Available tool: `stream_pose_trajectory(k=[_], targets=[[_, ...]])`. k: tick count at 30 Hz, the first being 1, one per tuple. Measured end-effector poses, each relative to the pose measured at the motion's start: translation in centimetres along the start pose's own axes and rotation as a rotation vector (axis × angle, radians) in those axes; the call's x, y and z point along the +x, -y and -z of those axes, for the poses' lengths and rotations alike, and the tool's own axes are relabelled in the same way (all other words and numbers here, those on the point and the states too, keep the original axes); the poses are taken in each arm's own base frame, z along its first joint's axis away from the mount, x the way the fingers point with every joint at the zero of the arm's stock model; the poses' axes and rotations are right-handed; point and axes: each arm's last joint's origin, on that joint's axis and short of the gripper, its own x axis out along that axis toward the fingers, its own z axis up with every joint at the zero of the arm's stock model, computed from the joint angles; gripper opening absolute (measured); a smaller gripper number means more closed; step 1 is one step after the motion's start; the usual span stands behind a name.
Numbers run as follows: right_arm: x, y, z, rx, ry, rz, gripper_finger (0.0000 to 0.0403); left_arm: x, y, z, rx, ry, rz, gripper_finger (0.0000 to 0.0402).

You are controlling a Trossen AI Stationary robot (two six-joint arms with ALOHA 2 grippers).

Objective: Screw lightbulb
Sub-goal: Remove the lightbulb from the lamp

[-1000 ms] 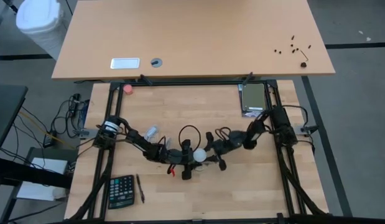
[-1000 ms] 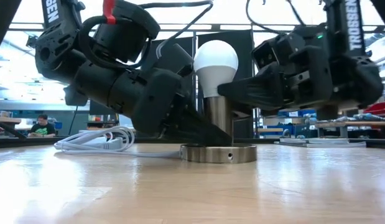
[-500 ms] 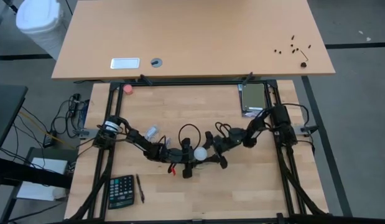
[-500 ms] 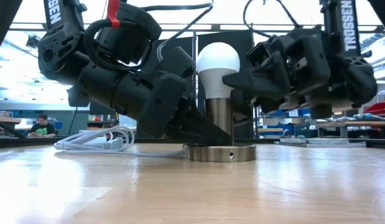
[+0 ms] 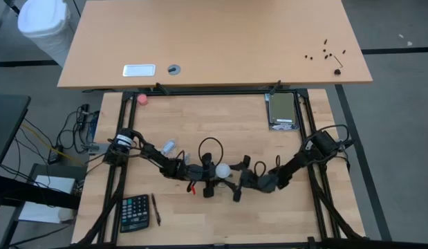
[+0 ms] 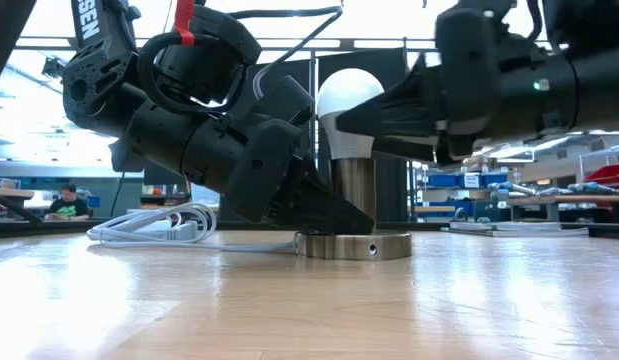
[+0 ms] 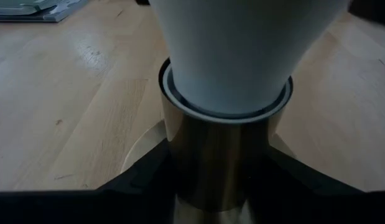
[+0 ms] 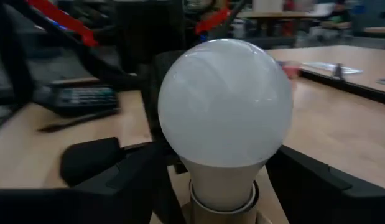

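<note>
Item list, high view, L to R: calculator (image 5: 135, 212) lower left of frame w/ pen (image 5: 157, 209) just beside it; left arm runs from frame's left edge toward centre, left gripper (image 5: 202, 177) at the lamp base (image 6: 352, 245), fingers clamped on the metal socket tube (image 7: 218, 163) below the bulb, one per side, resting on the base disc. Lightbulb (image 5: 222, 170) at centre of frame, slightly below mid-height, standing upright in the socket tube, globe up; low view puts it (image 6: 350, 106) upper centre, just right of the left gripper's body. White cord (image 6: 155, 226) coiled on table, left of base in low view. Right gripper (image 5: 239, 181) just right of bulb in high view, right arm stretching away to upper right; fingers apart, one either side of the globe (image 8: 224, 102), gap showing betw. pads and glass in right wrist view, so not gripping. Small grey box (image 5: 282, 109) upper right of work table. Low view far left: a seated person (image 6: 65, 203) in the room behind.
</note>
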Motion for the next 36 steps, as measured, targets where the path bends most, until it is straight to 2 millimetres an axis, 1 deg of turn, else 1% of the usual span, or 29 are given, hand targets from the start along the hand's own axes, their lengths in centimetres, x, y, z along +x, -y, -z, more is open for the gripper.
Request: stream_pose_trajectory(k=[3,7,11,19,22,25,29,30,32,33,36], targets=[[0.9,-0.9,-0.2,-0.010,-0.025,0.044,0.0280,0.0,0.0,0.0,-0.001,0.000,0.000,0.0196],[1.8,-1.0,-0.2,-0.001,-0.057,0.096,0.0276,0.0,0.0,0.0,-0.004,0.000,0.001,0.0196],[1.8,-0.9,-0.3,0.044,-0.044,0.153,0.0271,0.0,0.0,0.0,-0.006,0.001,-0.002,0.0196],[1.1,-1.3,-0.1,0.051,-0.029,0.235,0.0262,0.0,-0.1,0.0,-0.009,-0.002,-0.012,0.0196],[0.5,-1.7,0.0,0.037,-0.028,0.252,0.0259,0.0,-0.2,0.0,-0.010,0.000,-0.029,0.0196],[-0.8,-2.5,0.4,0.000,-0.021,0.311,0.0254,0.0,-0.2,0.0,-0.011,0.001,-0.036,0.0196],[-3.3,-3.4,0.7,-0.034,0.055,0.521,0.0243,0.0,-0.1,0.0,-0.009,0.000,-0.038,0.0196],[-3.7,-3.6,0.7,-0.041,0.065,0.539,0.0240,0.0,-0.1,0.0,-0.009,0.000,-0.038,0.0196],[-4.0,-4.0,0.6,-0.057,0.054,0.503,0.0235,0.0,-0.1,0.0,-0.009,0.000,-0.038,0.0196],[-3.9,-4.1,0.5,-0.046,0.043,0.455,0.0233,0.0,-0.1,0.0,-0.009,0.000,-0.038,0.0196],[-2.7,-3.8,0.6,0.006,0.002,0.325,0.0231,0.0,-0.1,0.0,-0.009,0.000,-0.037,0.0196]])
